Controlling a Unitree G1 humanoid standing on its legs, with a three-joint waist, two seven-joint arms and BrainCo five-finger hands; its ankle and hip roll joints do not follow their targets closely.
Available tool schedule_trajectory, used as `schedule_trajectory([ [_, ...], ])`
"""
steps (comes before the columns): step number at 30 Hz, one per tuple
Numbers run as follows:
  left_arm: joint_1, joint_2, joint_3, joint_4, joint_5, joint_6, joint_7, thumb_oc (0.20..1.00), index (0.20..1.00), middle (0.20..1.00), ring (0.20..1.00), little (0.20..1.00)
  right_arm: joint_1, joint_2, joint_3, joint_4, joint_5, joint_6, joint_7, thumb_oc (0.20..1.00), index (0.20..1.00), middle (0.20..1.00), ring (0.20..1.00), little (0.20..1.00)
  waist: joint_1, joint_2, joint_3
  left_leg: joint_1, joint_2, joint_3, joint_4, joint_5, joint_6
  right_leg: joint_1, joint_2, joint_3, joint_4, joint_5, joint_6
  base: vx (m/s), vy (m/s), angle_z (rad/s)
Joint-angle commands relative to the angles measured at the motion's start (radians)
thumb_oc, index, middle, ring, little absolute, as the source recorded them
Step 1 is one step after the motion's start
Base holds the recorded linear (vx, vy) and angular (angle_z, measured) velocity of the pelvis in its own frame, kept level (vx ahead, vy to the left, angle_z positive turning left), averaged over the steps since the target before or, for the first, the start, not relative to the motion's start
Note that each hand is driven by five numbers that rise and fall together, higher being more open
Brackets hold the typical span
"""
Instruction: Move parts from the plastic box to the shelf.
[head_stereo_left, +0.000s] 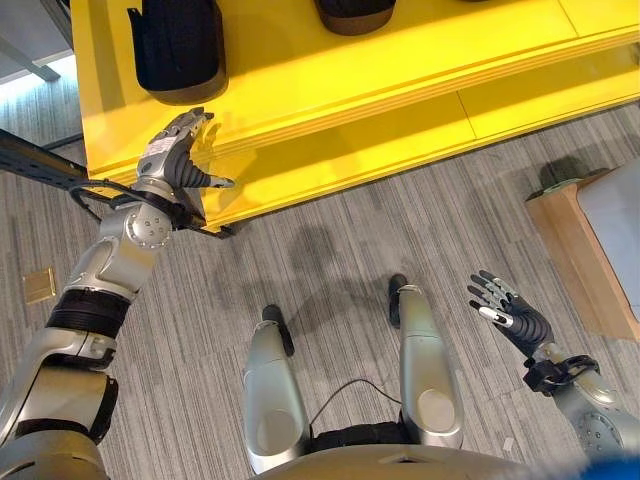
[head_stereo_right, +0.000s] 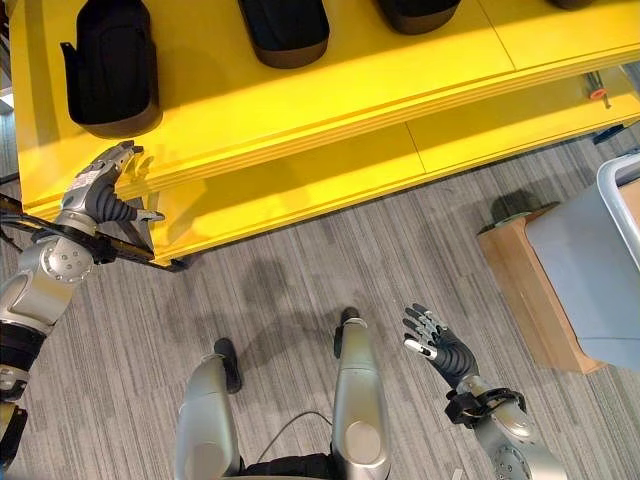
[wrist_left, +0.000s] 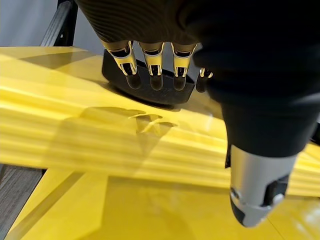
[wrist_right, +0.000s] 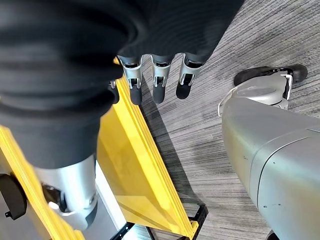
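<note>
Left robot hand (head_stereo_left: 178, 150) open, seemingly just short of black part (head_stereo_left: 178, 48).

The floor (head_stereo_left: 330, 250) is grey with thin stripes. A small brown square plate (head_stereo_left: 39, 285) lies flat on it. A wooden block (head_stereo_right: 530, 290) stands on the floor too.

Support: yellow two-tier shelf (head_stereo_right: 330, 95) on grey striped carpet floor (head_stereo_right: 300, 270) | On upper tier: four black moulded parts (head_stereo_right: 112, 68) in a row, apart from each other
</note>
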Motion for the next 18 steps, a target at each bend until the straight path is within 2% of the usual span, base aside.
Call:
schedule_trajectory([
  [1, -0.003, 0.026, 0.023, -0.006, -0.037, -0.007, 0.054, 1.0, 1.0, 1.0, 1.0, 1.0, 0.0, -0.013, 0.013, 0.007, 0.007, -0.03, 0.002, 1.0, 1.0, 1.0, 1.0, 1.0, 0.01, -0.054, -0.061, -0.066, 0.032, -0.081, 0.004, 0.056, 0.008, 0.067, -0.091, 0.035, -0.098, 0.104, 0.072, 0.0, 0.0, 0.0],
  [18, -0.105, 0.013, -0.027, 0.07, -0.112, 0.018, 0.029, 1.0, 1.0, 1.0, 1.0, 1.0, -0.002, -0.01, 0.027, 0.02, 0.007, -0.016, 0.004, 1.0, 1.0, 1.0, 1.0, 1.0, 0.003, -0.052, -0.068, -0.059, 0.033, -0.082, 0.002, 0.058, 0.005, 0.071, -0.087, 0.036, -0.089, 0.1, 0.07, 0.0, 0.0, 0.0],
])
